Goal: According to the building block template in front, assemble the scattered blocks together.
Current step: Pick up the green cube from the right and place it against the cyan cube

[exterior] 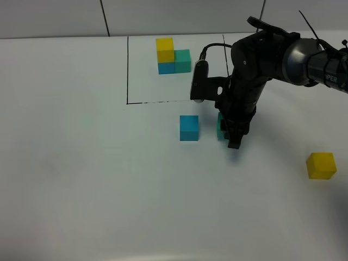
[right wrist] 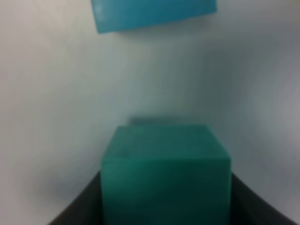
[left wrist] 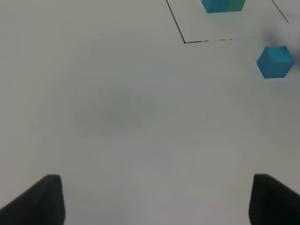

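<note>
1. The right gripper [exterior: 234, 136] is clamped on the small teal-green plain cube [right wrist: 166, 173], which fills the gap between its jaws. I cannot tell whether that cube rests on the white table [exterior: 109, 190] or hangs just above it.
2. The small sky-blue plain cube [right wrist: 154, 11] lies just ahead of the fingertips, apart from the held cube. Closing that gap too briskly could shove the loose blue cube along instead of seating against it.
3. If the wrist is slightly turned, the two faces would meet at a corner. That would leave a skewed pair or a wedge of gap, unlike the black-framed three-cube template [exterior: 173, 54], which sits well off to one side of this hand.
4. On release, a finger pad that clings could drag or twist the teal cube out of contact.
5. The small yellow plain cube [exterior: 321, 165] sits well behind this hand, on the side away from the blue cube. In the template, yellow sits on top of blue, so a crooked base would likely make that stacking unstable.
6. The left gripper [left wrist: 152, 201] has its jaws spread wide with nothing between them, above bare table. The blue cube is far ahead of it, so interference looks unlikely unless both arms reach in together.
</note>
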### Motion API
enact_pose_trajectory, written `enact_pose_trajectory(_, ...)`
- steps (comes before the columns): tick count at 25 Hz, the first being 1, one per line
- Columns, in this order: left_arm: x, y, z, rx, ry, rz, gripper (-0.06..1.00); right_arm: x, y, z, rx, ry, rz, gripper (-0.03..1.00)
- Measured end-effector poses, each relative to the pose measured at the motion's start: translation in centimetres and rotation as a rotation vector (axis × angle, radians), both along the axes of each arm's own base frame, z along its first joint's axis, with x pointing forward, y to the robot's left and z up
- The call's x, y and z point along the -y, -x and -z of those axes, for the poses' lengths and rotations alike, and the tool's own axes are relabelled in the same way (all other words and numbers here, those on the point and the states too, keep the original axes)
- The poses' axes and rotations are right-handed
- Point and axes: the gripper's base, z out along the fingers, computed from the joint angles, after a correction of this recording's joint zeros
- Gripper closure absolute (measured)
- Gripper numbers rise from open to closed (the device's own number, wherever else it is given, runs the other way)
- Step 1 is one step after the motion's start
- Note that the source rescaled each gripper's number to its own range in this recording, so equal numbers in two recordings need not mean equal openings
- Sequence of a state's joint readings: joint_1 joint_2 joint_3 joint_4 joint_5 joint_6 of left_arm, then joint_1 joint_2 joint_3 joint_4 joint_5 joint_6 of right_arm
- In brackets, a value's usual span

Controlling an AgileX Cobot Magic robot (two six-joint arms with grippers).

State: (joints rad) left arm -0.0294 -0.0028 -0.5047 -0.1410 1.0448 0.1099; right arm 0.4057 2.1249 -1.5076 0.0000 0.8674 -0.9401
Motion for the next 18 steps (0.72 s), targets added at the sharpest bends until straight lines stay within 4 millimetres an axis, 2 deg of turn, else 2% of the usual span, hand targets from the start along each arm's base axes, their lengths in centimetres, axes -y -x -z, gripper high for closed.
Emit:
enact_pose_trajectory(6,0.0,0.0,0.0,0.0,0.0,0.0,0.27,-0.5,-1.1,0.8,-0.002,0.005,-0.021,0.96)
enact_pose_trajectory(18,0.0,0.0,0.0,0.0,0.0,0.0,0.27,-1.9,-1.0,2.5,-0.023,0.001,-0.064,0.96)
